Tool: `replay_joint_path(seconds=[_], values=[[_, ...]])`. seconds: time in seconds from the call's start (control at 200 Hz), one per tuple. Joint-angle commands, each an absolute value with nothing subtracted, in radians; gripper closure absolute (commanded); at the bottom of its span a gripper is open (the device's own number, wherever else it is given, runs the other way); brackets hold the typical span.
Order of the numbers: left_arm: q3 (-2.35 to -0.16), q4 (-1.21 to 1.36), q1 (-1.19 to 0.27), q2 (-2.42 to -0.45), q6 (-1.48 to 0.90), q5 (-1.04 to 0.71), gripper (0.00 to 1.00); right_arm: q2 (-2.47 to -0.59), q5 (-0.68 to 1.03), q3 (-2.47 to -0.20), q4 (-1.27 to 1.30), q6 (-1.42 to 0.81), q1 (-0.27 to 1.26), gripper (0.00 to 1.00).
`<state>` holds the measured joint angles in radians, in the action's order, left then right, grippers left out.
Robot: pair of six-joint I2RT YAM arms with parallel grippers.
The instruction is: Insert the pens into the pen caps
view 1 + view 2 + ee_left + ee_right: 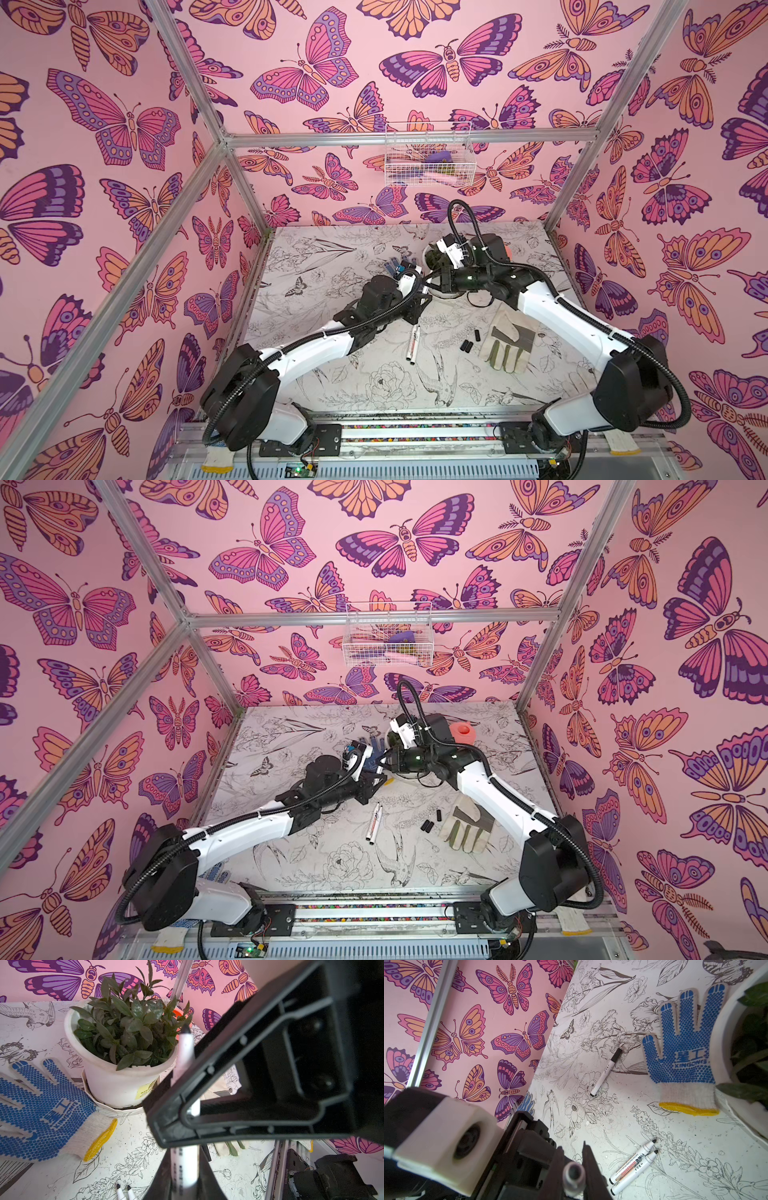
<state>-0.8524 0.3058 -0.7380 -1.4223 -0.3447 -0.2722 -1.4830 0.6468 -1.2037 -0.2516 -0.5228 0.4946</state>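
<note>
**Two-arm transfer of one pen above the table (695, 1142).**

**Near.** Two loose pens (415, 343) lie uncapped and side by side, nibs toward the far side. To their right the loose caps (466, 345), seemingly three, lie just beside a pale glove (505, 343), on the right arm's side.

**Middle.** The left jaws (184, 1159) are closed on the held pen (184, 1057). Its long axis runs out along them, nib pointing away from that wrist toward the potted plant (116, 1084). The barrel crosses the right jaws (572, 1145) obliquely. These are closed too, apparently on the same pen, judging by the pale, dark-centred round end between them.

**Judgement.** The next move calls for the right jaws to release and go for a cap. The caps lie nearer the bases than the jaws, and the right arm is the closer one.

**Far.** A capped pen (605, 1074) lies alone near the blue-dotted glove (681, 1043).

**Views.**
- The left wrist view alone shows the held pen's length.
- The right wrist view alone shows the capped pen, which the left arm hides in both top views.
- Only the top views show all the loose caps.
</note>
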Motion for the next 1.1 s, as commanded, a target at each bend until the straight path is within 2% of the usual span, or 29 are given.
replay_joint_path(seconds=[0.0, 0.356, 0.471, 0.536, 0.596, 0.651, 0.726, 0.766, 0.826, 0.912, 1.092], values=[[-0.878, 0.334, -0.736, -1.426, -0.328, -0.304, 0.79, -1.464, 0.653, -1.215, -0.277, -0.502, 0.503, 0.95], [-0.876, 0.342, -0.733, -1.422, -0.327, -0.298, 0.74, -1.458, 0.649, -1.209, -0.293, -0.489, 0.503, 0.95], [-0.878, 0.342, -0.733, -1.429, -0.326, -0.313, 0.87, -1.456, 0.649, -1.209, -0.299, -0.488, 0.503, 0.95], [-0.879, 0.342, -0.733, -1.438, -0.334, -0.325, 0.98, -1.454, 0.649, -1.208, -0.297, -0.487, 0.503, 0.95], [-0.878, 0.345, -0.734, -1.445, -0.349, -0.330, 1.00, -1.451, 0.649, -1.207, -0.296, -0.491, 0.503, 0.95], [-0.870, 0.357, -0.733, -1.452, -0.364, -0.325, 1.00, -1.447, 0.649, -1.209, -0.301, -0.485, 0.503, 0.89], [-0.853, 0.377, -0.733, -1.459, -0.392, -0.295, 1.00, -1.433, 0.601, -1.209, -0.321, -0.478, 0.502, 0.69], [-0.843, 0.384, -0.733, -1.460, -0.409, -0.265, 1.00, -1.421, 0.581, -1.209, -0.338, -0.468, 0.500, 0.62], [-0.824, 0.384, -0.733, -1.459, -0.433, -0.208, 1.00, -1.398, 0.524, -1.205, -0.376, -0.454, 0.498, 0.57], [-0.802, 0.385, -0.733, -1.456, -0.443, -0.155, 1.00, -1.352, 0.411, -1.177, -0.417, -0.453, 0.487, 0.56], [-0.778, 0.374, -0.733, -1.451, -0.448, -0.118, 1.00, -1.288, -0.086, -1.083, -0.583, -0.502, 0.477, 0.56]])
